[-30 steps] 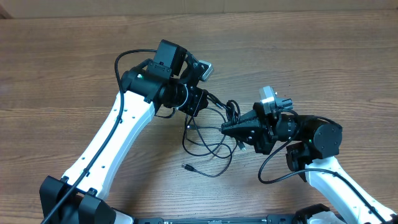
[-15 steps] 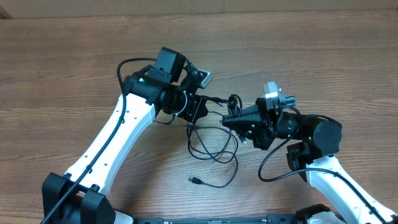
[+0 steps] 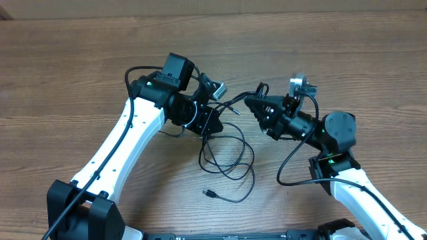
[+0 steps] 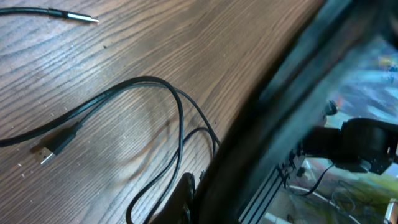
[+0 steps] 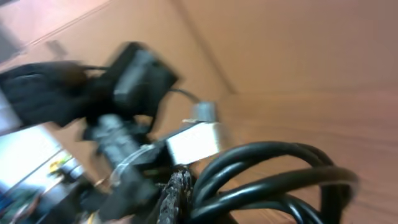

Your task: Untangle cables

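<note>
One wooden desk fills the overhead view. Two white and black robot arms reach in from the bottom edge: the left arm from the lower left corner, the right arm from the lower right. Their tips point at each other near the middle of the desk, close together but apart.

The left hand is closed on the cables. In the left wrist view, black strands rise from the desk to the dark fingertip at the bottom of the picture. The right hand is tilted up off the desk and also grips the cables. A small bunch of loops stands above its tip, and in the blurred right wrist view thick black loops sit against one ribbed finger.

The cables are thin black cords, tangled together. A short stretch runs between the two hands. Below the left hand, several overlapping loops hang down and lie on the desk between the arms. How many separate cords there are cannot be counted.

From above, one free plug lies on the desk below the loops. The left wrist view shows two free ends on the wood, well apart: one flat plug and one thin metal tip.
</note>
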{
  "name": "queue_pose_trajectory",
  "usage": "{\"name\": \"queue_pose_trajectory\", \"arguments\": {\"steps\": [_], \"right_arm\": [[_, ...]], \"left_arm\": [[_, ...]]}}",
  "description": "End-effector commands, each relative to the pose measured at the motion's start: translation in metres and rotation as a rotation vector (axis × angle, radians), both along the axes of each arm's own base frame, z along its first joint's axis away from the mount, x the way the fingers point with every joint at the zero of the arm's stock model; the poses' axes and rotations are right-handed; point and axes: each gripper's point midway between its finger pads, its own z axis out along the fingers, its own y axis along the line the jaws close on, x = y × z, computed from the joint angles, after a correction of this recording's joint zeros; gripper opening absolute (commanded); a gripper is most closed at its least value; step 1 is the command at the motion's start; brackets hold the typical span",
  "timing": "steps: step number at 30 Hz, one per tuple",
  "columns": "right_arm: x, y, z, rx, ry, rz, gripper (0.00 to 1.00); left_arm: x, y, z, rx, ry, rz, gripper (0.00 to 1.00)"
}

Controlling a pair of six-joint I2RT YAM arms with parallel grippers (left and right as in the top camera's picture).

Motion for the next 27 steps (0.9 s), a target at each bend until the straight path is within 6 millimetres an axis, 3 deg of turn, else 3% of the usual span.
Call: {"name": "queue_pose_trajectory", "arguments": {"steps": [1,10,14,19,27], "right_arm": [[0.028,-0.026,0.002,-0.039,-0.027,-0.218,0.04],[0.037,-0.035,-0.02,-0.075,0.064,-0.29,0.04],[0.035,-0.035,-0.041,-0.108,0.153,-0.283,0.2],[0.026,-0.034,-0.071,-0.157,0.281,-0.259,0.26],[0.013,-0.021,-0.071,-0.149,0.296,-0.15,0.47]], "left_arm": [[-0.004,0.001,-0.005,-0.006,0.016,-0.021,0.04],[-0.001,0.003,-0.007,0.01,0.0,-0.018,0.04],[0.006,0.009,-0.012,0.057,-0.029,-0.001,0.04],[0.013,0.015,-0.016,0.103,-0.086,-0.016,0.04],[0.013,0.015,-0.016,0.102,-0.203,-0.17,0.04]]}}
